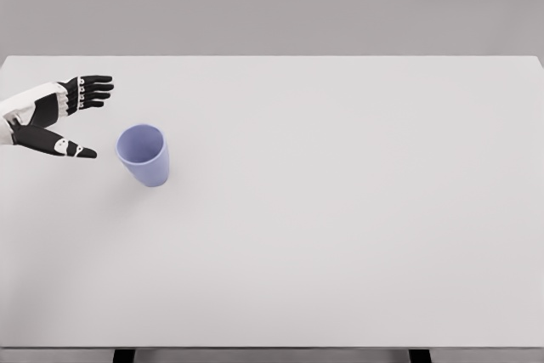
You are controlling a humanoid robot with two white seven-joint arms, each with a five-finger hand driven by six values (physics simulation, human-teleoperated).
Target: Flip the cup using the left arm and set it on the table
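left hand (64,116) near cup (143,155), gap between

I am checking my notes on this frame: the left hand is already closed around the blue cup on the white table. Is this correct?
Not quite. In the head view the left hand is open, fingers and thumb spread, and sits apart from the blue cup, to its left, with bare table between them. The rest holds: the cup is blue and rests on the white table.

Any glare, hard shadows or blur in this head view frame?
Head view: even, diffuse light, no glare on the table; only a faint soft shadow beside the cup; left robot hand and cup edges slightly soft, otherwise sharp; no visible distortion.
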